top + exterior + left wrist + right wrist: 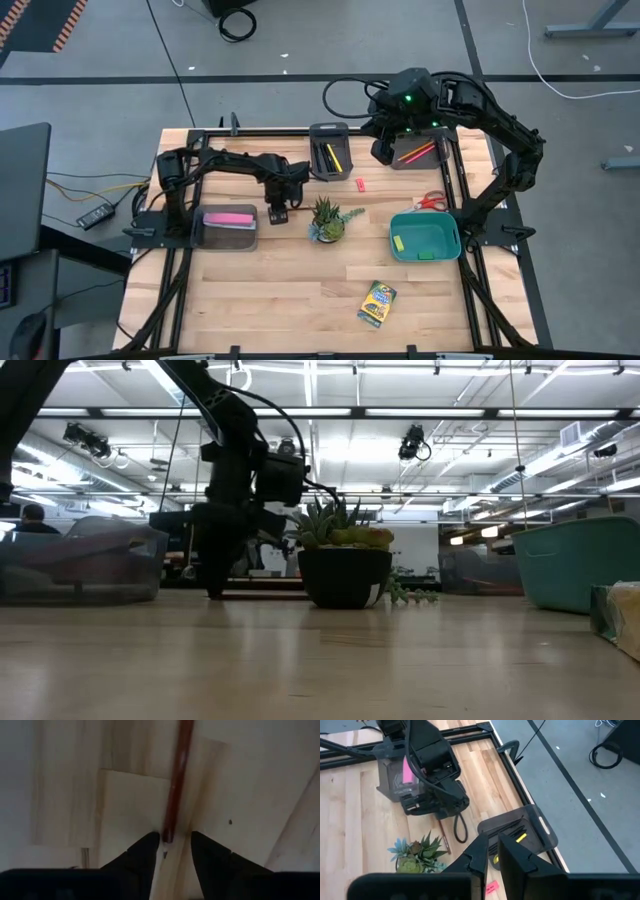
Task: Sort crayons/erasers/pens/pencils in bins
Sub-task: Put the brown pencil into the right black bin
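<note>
A thin red-brown pencil (175, 780) lies flat on the wooden table between the grey bin (228, 228) and the potted plant (326, 220); it also shows in the right wrist view (444, 840). My left gripper (170, 842) points down, low over the table (277, 212), open, with a finger on either side of the pencil's near end. My right gripper (493, 857) is shut and empty, held high between the dark bin (329, 150) with black and yellow pens and the far grey bin (420, 152) with red and orange pencils. The crayon box (377, 304) lies flat near the front edge.
The grey bin beside my left gripper holds a long pink bar (230, 218). A pink eraser (360, 184) lies loose on the table. Red-handled scissors (431, 201) lie behind the teal bin (447, 240), which holds a yellow-green eraser (398, 242).
</note>
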You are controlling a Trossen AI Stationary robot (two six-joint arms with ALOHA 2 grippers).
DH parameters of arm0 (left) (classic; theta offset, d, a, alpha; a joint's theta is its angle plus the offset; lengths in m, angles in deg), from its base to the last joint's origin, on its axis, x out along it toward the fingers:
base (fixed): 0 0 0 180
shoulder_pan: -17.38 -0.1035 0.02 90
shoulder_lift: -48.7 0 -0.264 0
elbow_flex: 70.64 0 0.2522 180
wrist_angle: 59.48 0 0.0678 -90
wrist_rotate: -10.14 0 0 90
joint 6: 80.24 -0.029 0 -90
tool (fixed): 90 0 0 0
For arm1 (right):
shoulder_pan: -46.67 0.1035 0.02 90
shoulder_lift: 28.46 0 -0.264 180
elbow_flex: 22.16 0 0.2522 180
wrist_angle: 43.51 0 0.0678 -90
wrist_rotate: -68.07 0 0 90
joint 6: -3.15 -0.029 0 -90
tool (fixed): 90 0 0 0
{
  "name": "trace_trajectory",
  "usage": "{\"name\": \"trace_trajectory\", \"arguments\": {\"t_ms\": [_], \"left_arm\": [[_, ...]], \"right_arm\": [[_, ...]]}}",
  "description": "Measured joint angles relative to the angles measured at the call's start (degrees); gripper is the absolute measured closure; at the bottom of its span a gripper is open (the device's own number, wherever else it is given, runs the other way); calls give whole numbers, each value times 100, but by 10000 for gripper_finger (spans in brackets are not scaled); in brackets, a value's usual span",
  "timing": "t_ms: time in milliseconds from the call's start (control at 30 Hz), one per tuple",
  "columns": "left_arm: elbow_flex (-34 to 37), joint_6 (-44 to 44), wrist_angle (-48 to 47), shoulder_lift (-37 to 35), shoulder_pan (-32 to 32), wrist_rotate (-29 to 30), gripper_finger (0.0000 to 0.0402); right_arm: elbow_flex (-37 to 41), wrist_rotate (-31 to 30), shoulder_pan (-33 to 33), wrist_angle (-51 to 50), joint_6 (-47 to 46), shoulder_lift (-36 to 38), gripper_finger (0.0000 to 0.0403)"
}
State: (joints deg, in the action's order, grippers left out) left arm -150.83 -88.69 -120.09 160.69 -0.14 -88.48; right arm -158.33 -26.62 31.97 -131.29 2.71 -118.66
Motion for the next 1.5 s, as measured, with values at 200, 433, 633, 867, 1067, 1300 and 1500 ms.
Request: {"name": "trace_trajectory", "arguments": {"t_ms": [200,433,633,867,1067,1300,1500], "left_arm": [[-5,381,52,52,0,54,331],[2,1029,127,52,39,175,374],[-14,1489,128,52,128,288,381],[-375,1413,76,131,190,250,387],[-779,1107,471,200,198,12,392],[-1133,1104,398,201,208,-107,401],[-1572,1108,342,192,188,-191,401]], "right_arm": [[0,2,91,-2,66,0,354],[0,2,108,-2,506,0,354],[0,4,81,-2,935,0,354],[0,22,3,-2,1225,0,354],[0,22,-181,-2,1233,0,354],[0,22,-254,-2,1230,0,354],[0,23,-254,-2,1185,0,354]]}}
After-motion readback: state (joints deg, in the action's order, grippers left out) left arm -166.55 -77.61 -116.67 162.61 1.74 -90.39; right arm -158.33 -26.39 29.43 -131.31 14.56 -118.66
